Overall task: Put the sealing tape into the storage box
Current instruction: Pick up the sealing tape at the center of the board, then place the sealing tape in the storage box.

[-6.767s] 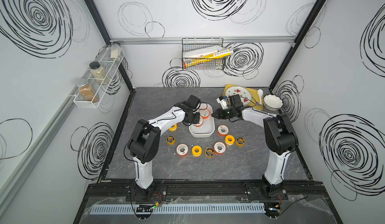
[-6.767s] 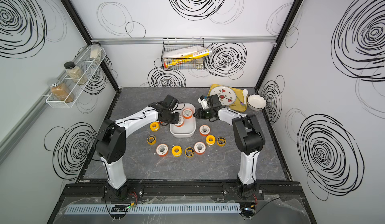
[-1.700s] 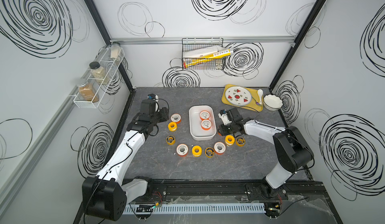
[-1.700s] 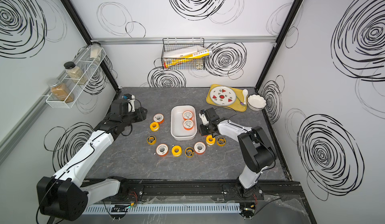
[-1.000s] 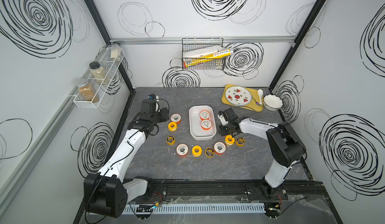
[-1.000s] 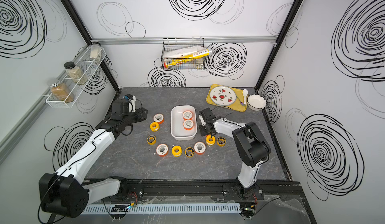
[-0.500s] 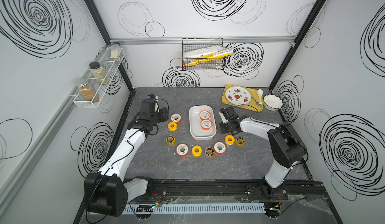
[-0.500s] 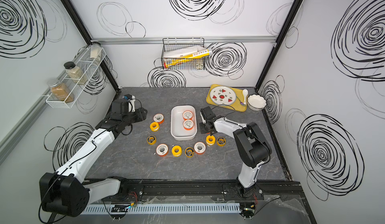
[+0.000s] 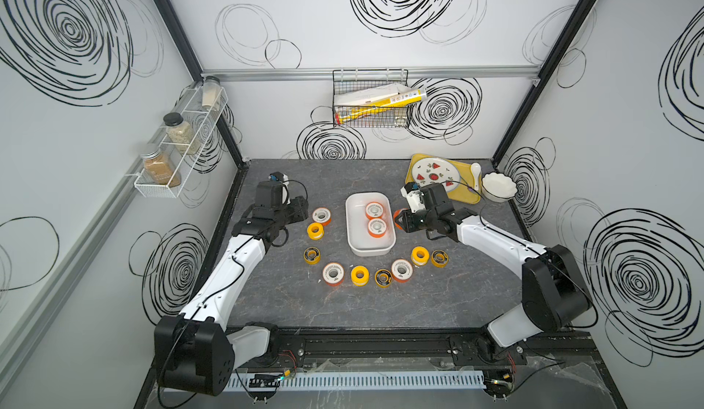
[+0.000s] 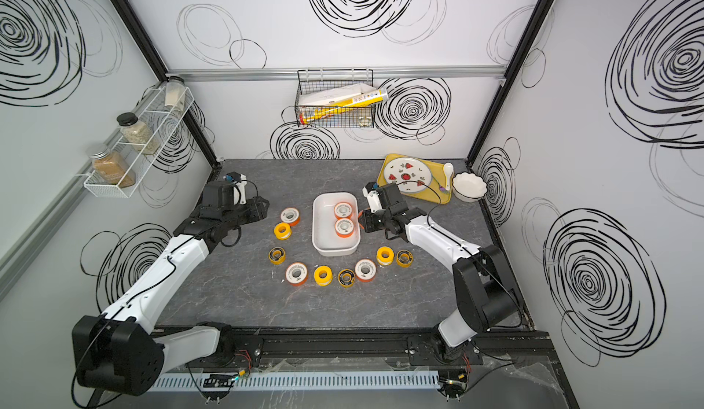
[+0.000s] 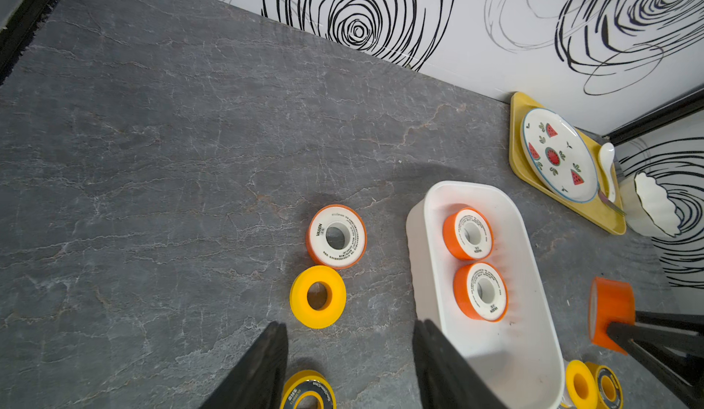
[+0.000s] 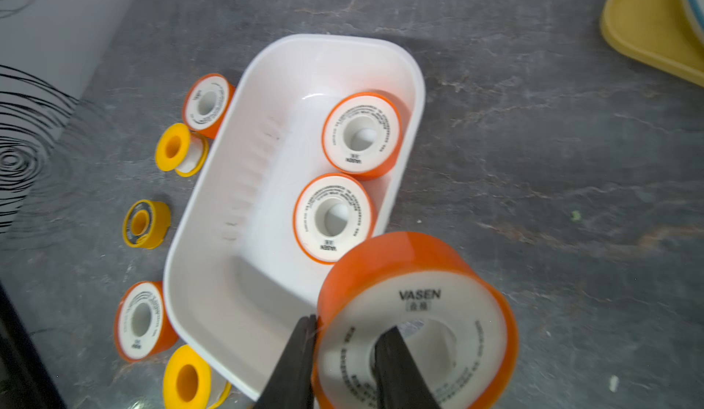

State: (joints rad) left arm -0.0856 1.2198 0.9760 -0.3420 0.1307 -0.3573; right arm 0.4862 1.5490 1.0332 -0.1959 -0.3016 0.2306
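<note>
The storage box (image 9: 371,246) is a white tub in mid-table, also seen in the wrist views (image 12: 213,213) (image 11: 533,334). Two orange sealing tape spools (image 9: 375,210) (image 9: 376,227) lie flat inside it. My right gripper (image 12: 348,325) is shut on a third orange spool (image 12: 419,270), one finger through its centre hole and one outside. It holds that spool (image 9: 397,220) off the table, just beyond the box's right rim. My left gripper (image 11: 350,323) hangs open and empty left of the box, near an orange spool (image 11: 336,236) and a yellow spool (image 11: 318,296).
Several more spools lie in an arc in front of the box, from a yellow-and-black one (image 9: 312,255) round to another (image 9: 439,258). A yellow tray (image 9: 466,194) with a plate and a white scalloped bowl (image 9: 498,187) sit back right.
The right gripper has closed on the orange spool that lay right of the box, raised it and drawn nearer the box's rim. The left arm has risen and moved left, away from the box.
</note>
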